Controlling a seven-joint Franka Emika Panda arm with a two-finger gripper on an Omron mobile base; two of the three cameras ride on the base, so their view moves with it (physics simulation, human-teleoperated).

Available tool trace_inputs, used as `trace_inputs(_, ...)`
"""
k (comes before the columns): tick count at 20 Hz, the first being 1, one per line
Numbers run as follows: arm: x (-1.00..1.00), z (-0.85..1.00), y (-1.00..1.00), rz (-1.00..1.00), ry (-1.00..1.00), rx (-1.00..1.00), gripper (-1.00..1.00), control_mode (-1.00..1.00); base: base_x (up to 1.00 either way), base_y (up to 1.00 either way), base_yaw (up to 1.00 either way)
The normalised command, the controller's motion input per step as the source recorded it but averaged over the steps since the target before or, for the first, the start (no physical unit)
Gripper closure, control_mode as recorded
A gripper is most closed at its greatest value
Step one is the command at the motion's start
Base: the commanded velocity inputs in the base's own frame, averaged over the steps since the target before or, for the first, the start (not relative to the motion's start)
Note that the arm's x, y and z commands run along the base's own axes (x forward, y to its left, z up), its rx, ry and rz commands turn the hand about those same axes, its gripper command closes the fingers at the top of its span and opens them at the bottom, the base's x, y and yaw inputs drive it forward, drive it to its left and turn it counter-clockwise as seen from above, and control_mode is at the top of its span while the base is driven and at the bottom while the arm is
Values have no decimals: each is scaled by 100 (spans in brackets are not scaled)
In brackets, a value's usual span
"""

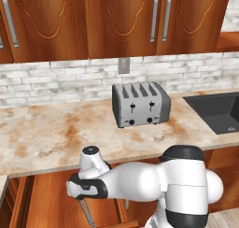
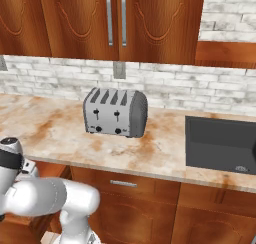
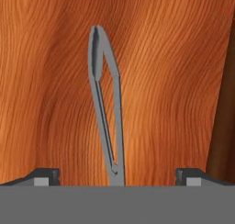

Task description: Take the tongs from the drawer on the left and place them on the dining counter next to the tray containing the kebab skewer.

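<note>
- Lying flat on the reddish wood floor of the drawer point(image 3: 55, 81): slim grey tongs point(image 3: 106, 113), joined end nearest the gripper point(image 3: 117, 176).
- Spread wide, grasping nothing; one fingertip either side of the tongs, well apart from them.
- Beyond the drawer, on the wall counter point(image 1: 46, 133): silver toaster point(image 1: 140, 103).

We list: open drawer point(image 3: 174, 58), reddish wood floor, bearing grey tongs point(image 3: 106, 113); marbled wall counter point(image 1: 51, 133), bearing one four-slot toaster point(image 1: 140, 104).
</note>
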Motion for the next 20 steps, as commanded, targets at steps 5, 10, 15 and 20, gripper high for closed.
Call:
trace_inputs(5, 20, -29, 7, 0, 3, 0, -100, -100, 0, 0, 0)
trace_inputs(10, 27, -33, 6, 0, 4, 0, -100, -100, 0, 0, 0)
trace_inputs(15, 9, -30, 1, 0, 1, 0, -100, -100, 0, 0, 0)
trace_inputs(20, 3, -30, 10, 0, 0, 0, -100, -100, 0, 0, 0)
